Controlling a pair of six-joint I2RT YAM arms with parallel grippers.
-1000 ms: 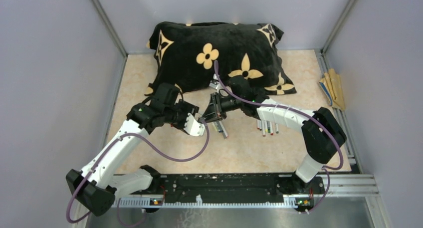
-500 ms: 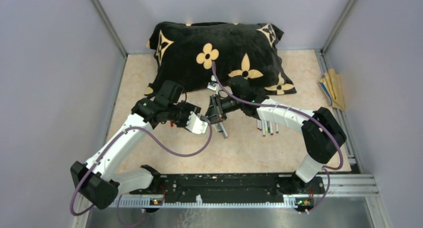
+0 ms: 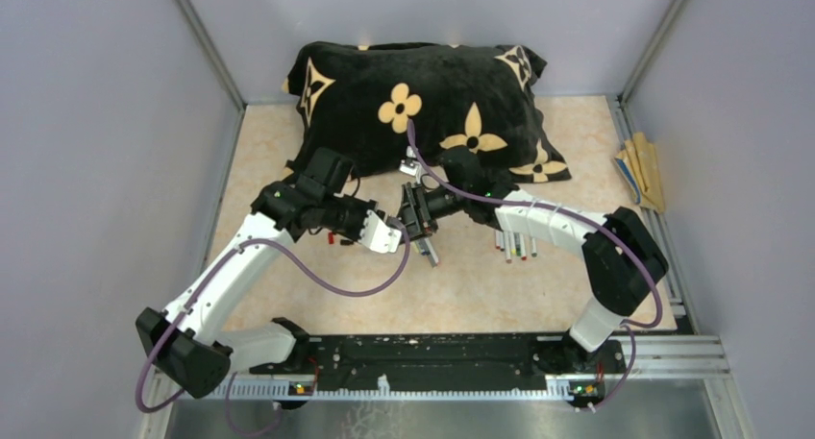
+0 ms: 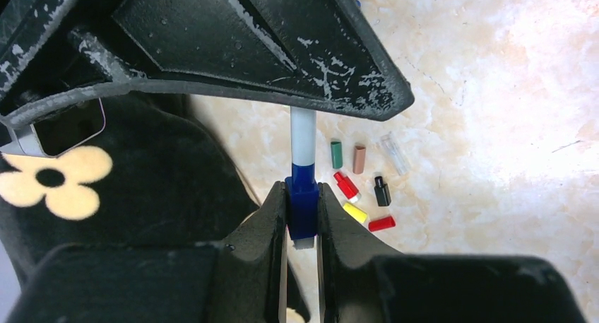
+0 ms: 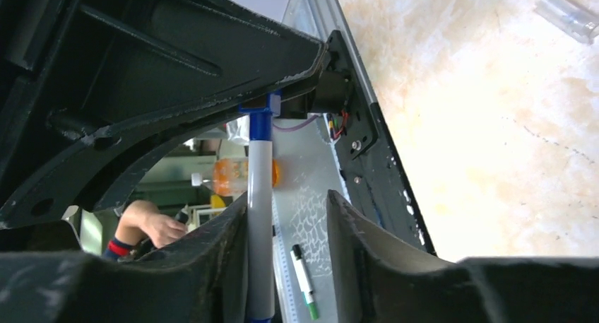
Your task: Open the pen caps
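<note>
My left gripper [image 4: 302, 190] is shut on a blue pen cap [image 4: 302, 210] that still sits on its white pen [image 4: 303, 133]. In the top view the left gripper [image 3: 387, 235] meets my right gripper [image 3: 415, 218] above the table's middle. In the right wrist view the grey pen barrel [image 5: 259, 189] runs lengthwise along the left finger of the right gripper [image 5: 287, 197]. A clear gap separates it from the right finger, so those jaws stand open. Several loose pen caps lie on the table: green [image 4: 336, 154], red [image 4: 346, 185], black [image 4: 381, 191], yellow [image 4: 355, 212].
A black pillow with tan flowers [image 3: 423, 103] lies at the back, just behind both grippers. Several pens [image 3: 515, 244] lie in a row at the right, and one pen [image 3: 429, 255] lies under the grippers. A folded tan cloth lies by the right wall.
My left arm has swung its elbow inward and its gripper has edged right and up toward the right gripper. The right gripper has turned slightly.
</note>
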